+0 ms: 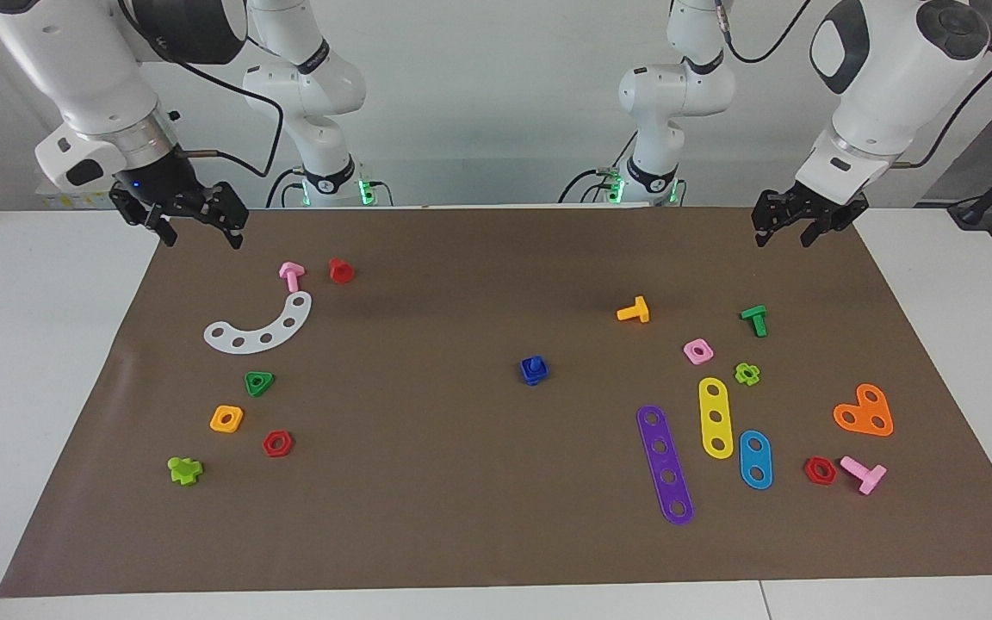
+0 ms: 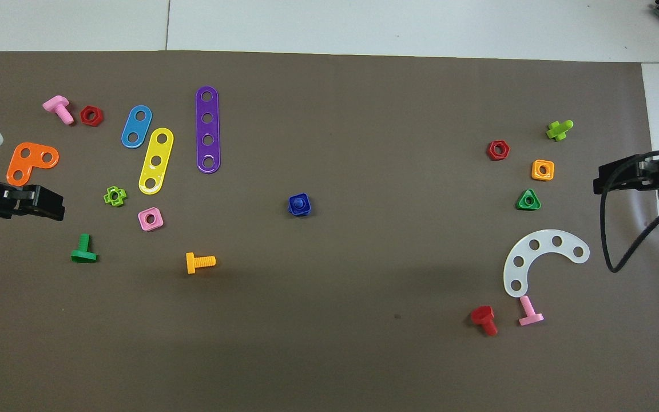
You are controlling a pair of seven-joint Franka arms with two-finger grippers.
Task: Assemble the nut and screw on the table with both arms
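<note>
The dark-blue square nut (image 1: 539, 375) (image 2: 293, 207) lies in the middle of the brown mat on the table (image 1: 427, 482). The screw (image 1: 534, 365) (image 2: 300, 202) sits in the nut's hole with its round stem end showing; its head is hidden under the nut. Neither gripper touches them. My left gripper (image 1: 784, 234) (image 2: 43, 203) hangs open and holds nothing over the mat's side edge at the left arm's end. My right gripper (image 1: 201, 234) (image 2: 607, 180) hangs open and holds nothing over the mat's side edge at the right arm's end.
Toward the left arm's end lie a purple strip (image 1: 665, 463), yellow and blue strips, an orange plate (image 1: 864, 412), a pink nut (image 1: 697, 350) and several bolts. Toward the right arm's end lie a white curved strip (image 1: 261, 328), a green triangular nut (image 1: 259, 382) and an orange nut (image 1: 226, 418).
</note>
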